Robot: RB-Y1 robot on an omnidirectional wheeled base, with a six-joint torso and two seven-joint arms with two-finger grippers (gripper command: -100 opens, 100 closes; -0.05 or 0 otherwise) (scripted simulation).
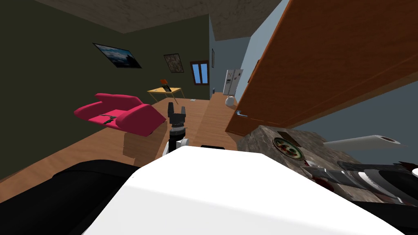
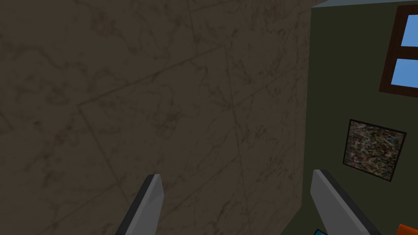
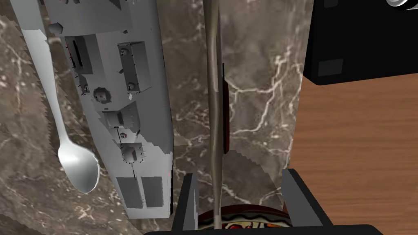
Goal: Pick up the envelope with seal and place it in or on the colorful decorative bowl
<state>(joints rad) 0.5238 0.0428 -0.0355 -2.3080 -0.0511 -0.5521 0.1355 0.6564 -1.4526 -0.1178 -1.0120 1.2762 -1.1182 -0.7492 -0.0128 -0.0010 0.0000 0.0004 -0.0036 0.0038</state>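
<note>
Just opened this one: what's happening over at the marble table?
The right gripper is at the marble table, close above the colourful bowl. The envelope stands edge-on between its fingers, with its red seal on one face and its lower end at the bowl. The fingers are apart and not pressing it, so it looks let go. I cannot tell whether it rests in the bowl. A spoon and a grey device lie alongside. The left gripper is open, held up out front.

The envelope (image 3: pixel 214 102) was a thin tan sheet seen edge-on, with a dark red seal (image 3: pixel 225 110) on one face. It stood between the parted fingers of the right gripper (image 3: pixel 238 174). The colourful decorative bowl (image 3: pixel 253 213), dark-rimmed and patterned, sat on the marble top (image 3: pixel 253 81).
</note>
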